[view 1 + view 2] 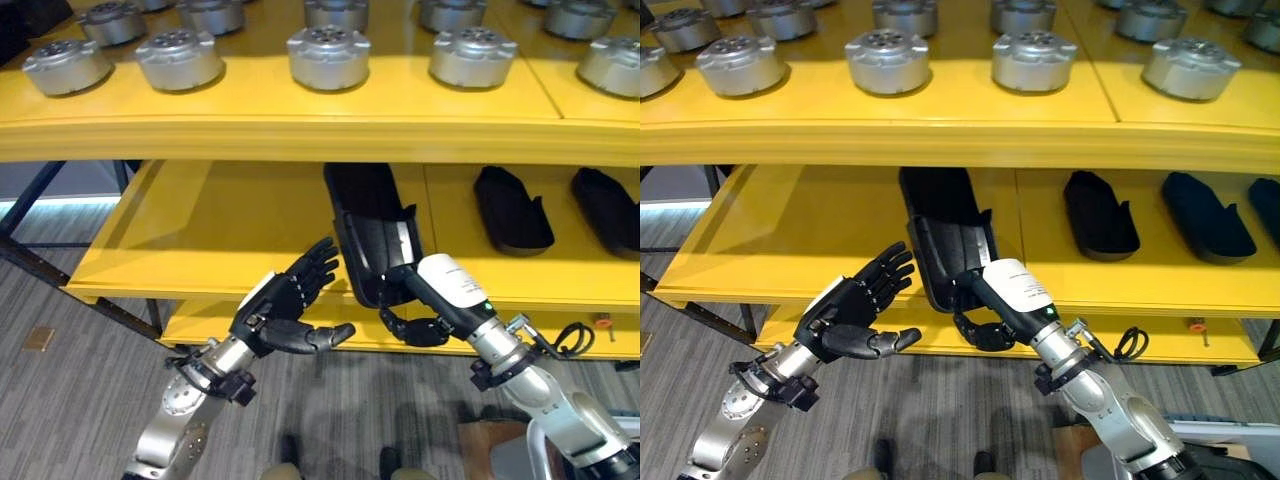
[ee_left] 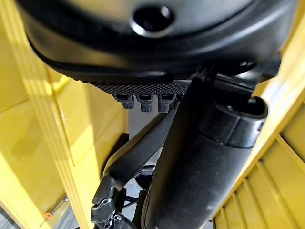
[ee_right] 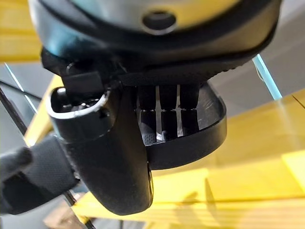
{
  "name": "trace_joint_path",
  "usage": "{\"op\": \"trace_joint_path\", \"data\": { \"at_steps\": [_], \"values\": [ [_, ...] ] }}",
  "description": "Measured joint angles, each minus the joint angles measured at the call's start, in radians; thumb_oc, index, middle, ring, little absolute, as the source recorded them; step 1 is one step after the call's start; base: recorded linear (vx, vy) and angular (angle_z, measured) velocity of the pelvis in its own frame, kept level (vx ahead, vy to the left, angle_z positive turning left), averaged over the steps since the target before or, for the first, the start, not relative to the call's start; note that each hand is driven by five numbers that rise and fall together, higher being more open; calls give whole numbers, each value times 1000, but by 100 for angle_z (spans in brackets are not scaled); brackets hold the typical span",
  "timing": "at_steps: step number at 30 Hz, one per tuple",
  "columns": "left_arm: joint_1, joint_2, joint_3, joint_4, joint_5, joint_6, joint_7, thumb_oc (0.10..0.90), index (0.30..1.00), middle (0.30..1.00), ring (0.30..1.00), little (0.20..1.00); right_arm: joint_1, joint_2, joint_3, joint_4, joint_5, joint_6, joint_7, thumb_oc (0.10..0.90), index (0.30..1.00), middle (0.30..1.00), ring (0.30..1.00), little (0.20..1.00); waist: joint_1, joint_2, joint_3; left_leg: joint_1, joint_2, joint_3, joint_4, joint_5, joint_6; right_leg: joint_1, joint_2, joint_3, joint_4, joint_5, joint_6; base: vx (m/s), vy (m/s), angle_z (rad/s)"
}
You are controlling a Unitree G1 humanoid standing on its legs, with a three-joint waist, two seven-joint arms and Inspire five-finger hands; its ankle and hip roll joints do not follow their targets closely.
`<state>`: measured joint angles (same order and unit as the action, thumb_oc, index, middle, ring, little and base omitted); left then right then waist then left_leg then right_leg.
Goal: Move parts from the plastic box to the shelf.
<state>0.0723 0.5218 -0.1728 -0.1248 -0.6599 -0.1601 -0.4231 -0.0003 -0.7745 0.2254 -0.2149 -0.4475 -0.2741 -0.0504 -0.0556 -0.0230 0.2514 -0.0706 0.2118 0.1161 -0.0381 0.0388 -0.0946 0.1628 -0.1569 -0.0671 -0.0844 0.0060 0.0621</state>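
- From the head we look down and forward with both eye views at the yellow shelf [image 1: 300, 125]; the two share nearly the whole scene, set slightly apart sideways.
- Both take in the left hand [image 1: 285, 305], the right hand [image 1: 990, 325] and the black part [image 1: 945, 240].
- Our left wrist view looks along its hand from very close, toward shelf boards.
- Our right wrist view sits equally near, facing the black part's end.

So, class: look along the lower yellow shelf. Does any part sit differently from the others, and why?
Yes. One black part sticks out past the front edge of the lower shelf, gripped at its near end by the right hand. The other black parts lie fully on the shelf. The left hand hovers open beside it.
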Motion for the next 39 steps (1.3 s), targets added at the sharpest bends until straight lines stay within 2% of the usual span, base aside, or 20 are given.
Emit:
{"op": "trace_joint_path", "data": {
  "at_steps": [1,2,3,4,5,7,10,11,12,14,17,22,25,27,29,31,32,34,37,39],
  "values": [
    [2,-3,0,9,0,-10,0,900,1000,1000,1000,1000,7,-8,-20,7,1,0,0,400,300,300,300,300,0,14,3,2,-3,19,3,2,11,9,-9,-1,0,-5,28,74,301,-19],
    [5,-10,0,14,3,-19,1,900,1000,1000,1000,1000,9,-32,-33,10,2,0,0,400,300,300,300,300,-7,44,3,11,-8,29,1,-12,48,17,-10,0,0,-6,55,112,392,-32],
    [5,-5,9,27,8,-40,2,900,1000,1000,1000,1000,19,-22,-43,24,9,0,0,400,300,300,300,300,-14,38,6,24,-49,30,1,100,26,31,-49,10,2,-13,83,114,332,-22],
    [3,1,18,26,8,-45,11,900,1000,1000,1000,1000,33,-19,-42,23,32,-6,0,400,300,300,300,300,-21,15,6,34,-92,31,-14,109,26,29,-94,9,11,-18,89,100,263,-15],
    [0,8,21,25,8,-51,21,900,1000,1000,1000,1000,41,-16,-42,22,39,-11,0,400,300,300,300,300,-21,5,5,42,-118,38,-32,118,36,19,-118,0,20,-17,89,107,244,1],
    [-9,19,30,27,9,-57,32,900,1000,1000,1000,1000,46,11,-42,22,38,-13,0,400,300,300,300,300,-24,-6,7,49,-165,43,-43,118,66,18,-142,-14,30,0,100,123,262,3],
    [-12,17,31,26,19,-62,44,900,1000,1000,1000,1000,45,66,-42,22,37,-10,0,400,300,300,300,300,-19,-4,7,81,-185,33,-47,98,102,13,-164,-26,106,33,131,117,218,14],
    [-12,15,33,24,43,-70,44,900,1000,1000,1000,1000,44,67,-42,17,37,-8,0,400,300,300,300,300,-7,-1,6,92,-171,31,-48,88,111,-14,-137,-10,129,-21,151,130,241,18],
    [-13,16,39,21,48,-71,42,900,1000,1000,1000,1000,44,68,-42,8,37,-5,0,400,300,300,300,300,-3,-7,3,89,-171,24,-48,86,110,-16,-110,-5,84,-21,146,108,216,12],
    [-12,18,58,21,48,-71,42,900,1000,1000,1000,1000,45,78,-46,-15,37,7,0,400,300,300,300,300,1,-45,-4,85,-199,20,-48,84,106,-21,-83,1,26,-1,123,58,140,29],
    [-3,14,61,17,47,-70,42,900,1000,1000,1000,1000,43,103,-58,-18,36,27,-3,400,300,300,300,300,10,-40,-10,78,-203,25,-44,78,103,-25,-84,4,34,5,126,71,172,6],
    [-4,13,60,16,47,-70,40,900,1000,1000,1000,1000,41,100,-62,17,35,99,-7,400,300,300,300,300,3,-41,-11,75,-197,35,-44,73,99,-58,-74,-13,82,23,110,19,66,-8],
    [1,15,61,14,47,-70,38,900,1000,1000,1000,1000,41,100,-62,46,36,109,-8,400,300,300,300,300,8,-40,-11,81,-178,56,-43,72,104,-125,-64,-38,191,25,108,-21,-43,-26],
    [-5,16,60,14,47,-70,39,900,1000,1000,1000,1000,15,100,-52,108,36,101,-15,400,300,300,300,300,14,-41,-10,104,-157,70,-44,54,123,-183,-64,-73,277,13,108,26,-212,-40],
    [-22,18,61,14,47,-72,42,900,1000,1000,1000,1000,11,99,-51,114,36,109,-18,400,300,300,300,300,12,-40,-10,108,-146,65,-44,49,125,-197,-53,-76,236,-5,105,37,-260,-8],
    [-52,19,61,15,47,-71,42,900,1000,1000,1000,1000,9,95,-50,116,36,122,-18,400,300,300,300,300,2,-41,-10,109,-139,46,-45,53,119,-195,-27,-22,142,13,114,26,-146,24],
    [-63,20,62,13,47,-71,43,900,1000,1000,1000,1000,9,93,-50,116,36,125,-20,400,300,300,300,300,0,-46,-12,111,-139,39,-47,54,117,-185,-21,-20,94,37,105,35,-139,38],
    [-50,18,64,1,47,-70,45,900,1000,1000,1000,1000,5,96,-50,163,35,120,-20,400,300,300,300,300,4,-77,-30,130,-152,12,-48,49,67,-129,-19,-25,11,118,75,104,-194,50],
    [-30,-4,61,-7,47,-67,44,900,1000,1000,1000,1000,-25,92,-49,268,28,136,-1,400,300,300,300,300,29,-34,-43,145,-93,18,-48,54,40,-107,42,-37,-10,111,56,67,-86,8],
    [-30,-6,62,-8,45,-67,44,900,1000,1000,1000,1000,-27,81,-49,288,17,154,14,400,300,300,300,300,30,-22,-49,144,-69,15,-48,54,37,-105,67,-49,-10,106,39,53,-66,-1]
  ]
}}
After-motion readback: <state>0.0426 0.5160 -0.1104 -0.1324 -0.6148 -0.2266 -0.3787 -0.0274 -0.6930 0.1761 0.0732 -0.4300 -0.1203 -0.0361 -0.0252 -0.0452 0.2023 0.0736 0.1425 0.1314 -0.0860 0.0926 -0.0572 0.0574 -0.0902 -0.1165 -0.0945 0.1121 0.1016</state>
